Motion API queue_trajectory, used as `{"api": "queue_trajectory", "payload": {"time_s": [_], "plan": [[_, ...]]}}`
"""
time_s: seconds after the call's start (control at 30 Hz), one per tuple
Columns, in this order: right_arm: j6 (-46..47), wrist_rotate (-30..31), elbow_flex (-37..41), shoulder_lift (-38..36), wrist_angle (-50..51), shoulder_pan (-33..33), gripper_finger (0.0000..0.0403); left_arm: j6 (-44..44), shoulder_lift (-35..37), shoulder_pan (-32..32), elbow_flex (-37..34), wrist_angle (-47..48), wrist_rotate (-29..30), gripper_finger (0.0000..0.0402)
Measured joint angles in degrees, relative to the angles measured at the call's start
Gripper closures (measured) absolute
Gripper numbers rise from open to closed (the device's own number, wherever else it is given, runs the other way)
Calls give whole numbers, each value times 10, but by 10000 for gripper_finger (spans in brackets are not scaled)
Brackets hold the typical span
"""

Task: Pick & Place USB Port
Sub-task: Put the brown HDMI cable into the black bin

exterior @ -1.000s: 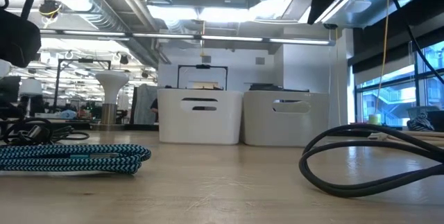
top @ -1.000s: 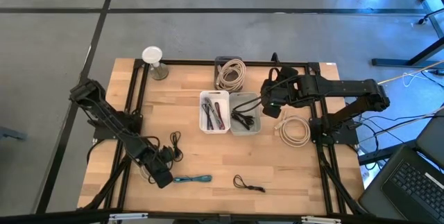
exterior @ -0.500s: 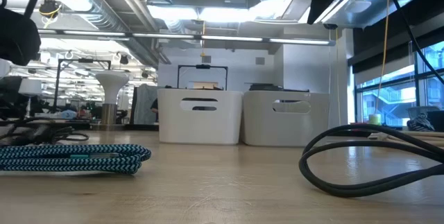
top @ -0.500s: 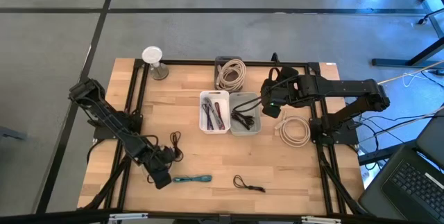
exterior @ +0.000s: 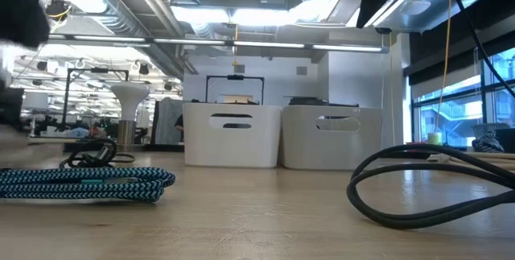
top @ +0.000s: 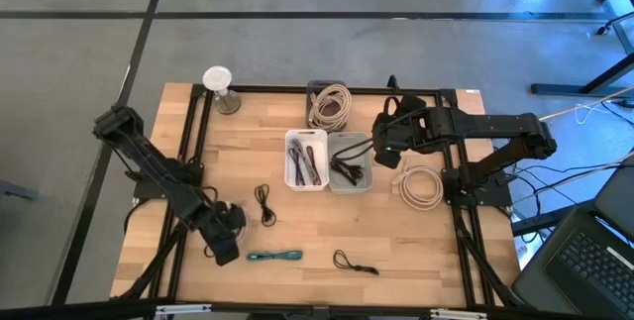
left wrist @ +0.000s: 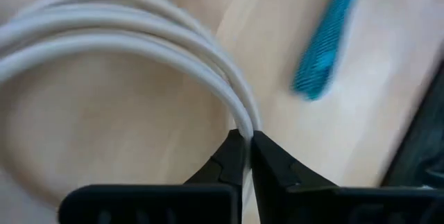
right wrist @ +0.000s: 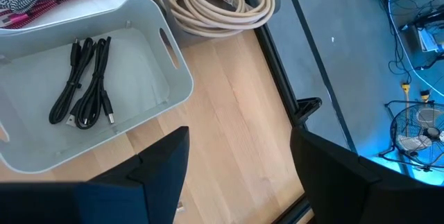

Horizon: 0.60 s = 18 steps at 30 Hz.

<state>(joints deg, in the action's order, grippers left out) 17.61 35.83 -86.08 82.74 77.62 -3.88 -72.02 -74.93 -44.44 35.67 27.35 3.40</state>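
On the table [top: 396,241] there are two white bins [top: 306,159] side by side, two beige coiled cables [top: 330,105], one at the far edge and one near the right edge, one blue braided cable [top: 275,256], and two loose black cables [top: 355,264].

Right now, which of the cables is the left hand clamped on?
The white cable: the left hand is shut on its looped strands. The teal braided cable lies beside it, untouched, and the black ones lie apart.
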Motion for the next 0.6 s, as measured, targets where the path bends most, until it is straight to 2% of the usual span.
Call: {"api": "queue_trajectory", "payload": {"time_s": [0.13, 0.23, 0.43, 0.6], "plan": [[0, 0, 0, 0, 0, 0, 148, 34, 44, -5, 37, 100, 58, 397], [0, 1, 0, 0, 0, 0, 148, 102, 78, -2, 63, 91, 132, 397], [-1, 2, 0, 0, -2, 0, 148, 318, 120, 26, 101, 94, 312, 397], [-2, 1, 0, 0, -7, 0, 148, 521, 141, 99, 124, 62, 408, 397]]}}
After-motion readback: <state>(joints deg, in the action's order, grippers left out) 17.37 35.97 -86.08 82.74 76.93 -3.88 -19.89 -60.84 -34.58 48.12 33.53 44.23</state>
